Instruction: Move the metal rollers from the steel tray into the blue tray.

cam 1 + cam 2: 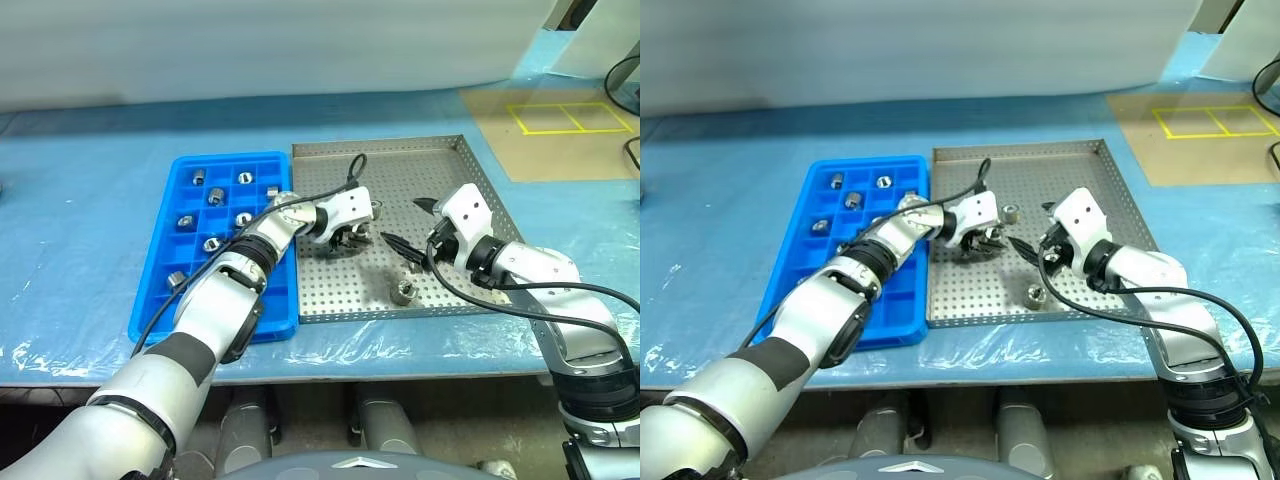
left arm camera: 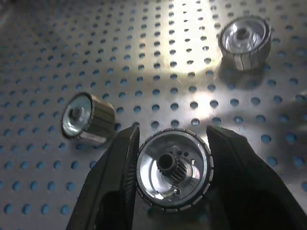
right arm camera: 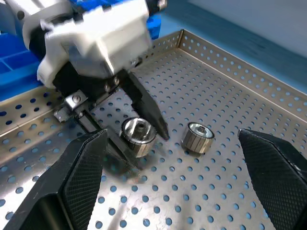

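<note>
The nearest roller point(image 1: 403, 291) is sitting close to the front rim of the steel tray point(image 1: 470, 165), untouched, while the right gripper point(image 1: 408, 226) is hanging just above the perforated floor with its two black fingers spread wide and nothing between them. Just beyond, over the tray's left half, the left gripper point(image 2: 171, 143) is clamping a roller point(image 2: 172, 170) between its fingers, gripping it by the ribbed sides. Farther back, one more roller point(image 1: 1010, 212) is resting on the steel tray behind the left gripper's white housing. To the left, the blue tray point(image 1: 160, 255) is already holding eight or so rollers point(image 1: 215, 195) in separate compartments, so the job is looking well past halfway: judging by what is lying in the steel tray, one piece is in hand and at least two are waiting to be carried across.

The left wrist view is giving the close detail: the gripped roller's bright face, its dark toothed centre, and two loose rollers lying on the dotted floor beyond it. The right wrist view is showing the same grip from the side, with one roller point(image 3: 197, 138) just beside it and the tray's far corner rim behind. The head views alone are laying out the blue tray's filled compartments.
</note>
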